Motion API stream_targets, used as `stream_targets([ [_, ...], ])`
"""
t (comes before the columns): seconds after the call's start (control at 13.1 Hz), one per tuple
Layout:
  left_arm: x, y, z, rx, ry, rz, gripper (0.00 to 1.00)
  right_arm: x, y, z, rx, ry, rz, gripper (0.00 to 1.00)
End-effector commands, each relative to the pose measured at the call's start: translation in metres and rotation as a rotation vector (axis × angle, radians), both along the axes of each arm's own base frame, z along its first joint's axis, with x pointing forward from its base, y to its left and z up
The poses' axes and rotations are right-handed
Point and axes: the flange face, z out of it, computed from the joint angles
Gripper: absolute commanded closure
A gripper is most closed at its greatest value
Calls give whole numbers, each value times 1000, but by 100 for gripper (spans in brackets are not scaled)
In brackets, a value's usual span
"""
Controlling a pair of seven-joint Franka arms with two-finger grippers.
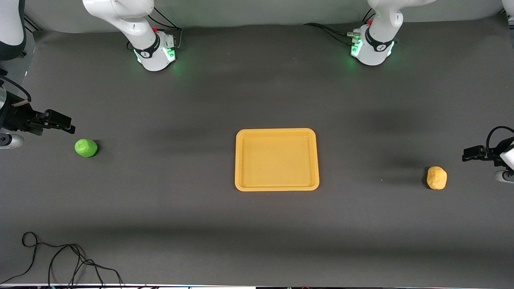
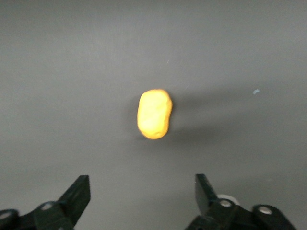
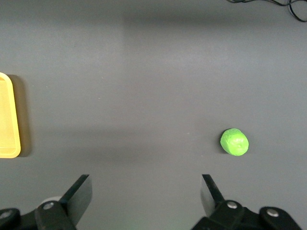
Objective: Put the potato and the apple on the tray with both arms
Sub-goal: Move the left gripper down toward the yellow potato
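Potato point(image 1: 436, 178) lies on the dark table point(image 1: 257, 233) toward the left arm's end, well apart from the tray point(image 1: 276, 188) at mid-table; left gripper point(image 1: 470, 153) is up in the air near it, not touching, fingers point(image 2: 76, 194) spread wide with the potato point(image 2: 154, 114) showing between them in the left wrist view. Apple point(image 1: 86, 147) sits toward the right arm's end, equally clear of the tray, with the right gripper point(image 1: 60, 121) raised just beside it, fingers point(image 3: 79, 193) also wide apart and holding nothing.

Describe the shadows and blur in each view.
Front view: soft shadow bands cross the table; bases glow green. Left wrist view: the potato looks soft-edged, its shadow stretching to one side. Right wrist view: the apple is sharp; the tray casts a shadow.
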Motion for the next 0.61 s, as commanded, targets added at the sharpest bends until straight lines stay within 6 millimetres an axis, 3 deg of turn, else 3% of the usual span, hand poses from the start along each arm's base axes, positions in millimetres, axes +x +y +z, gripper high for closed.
stream_targets([
  [0.0, 5, -7, -87, 1, 52, -90, 9, -1, 2, 4, 14, -9, 0, 0],
  [0.15, 5, -12, -131, -16, 92, -134, 8, -3, -16, -6, 4, 12, -16, 0],
  [0.31, 5, -10, -163, -15, 96, -174, 8, -17, -64, -17, 9, 24, -28, 0],
  [0.53, 15, -1, -173, -6, 47, -229, 7, -51, -138, -37, 20, -28, 6, 0],
])
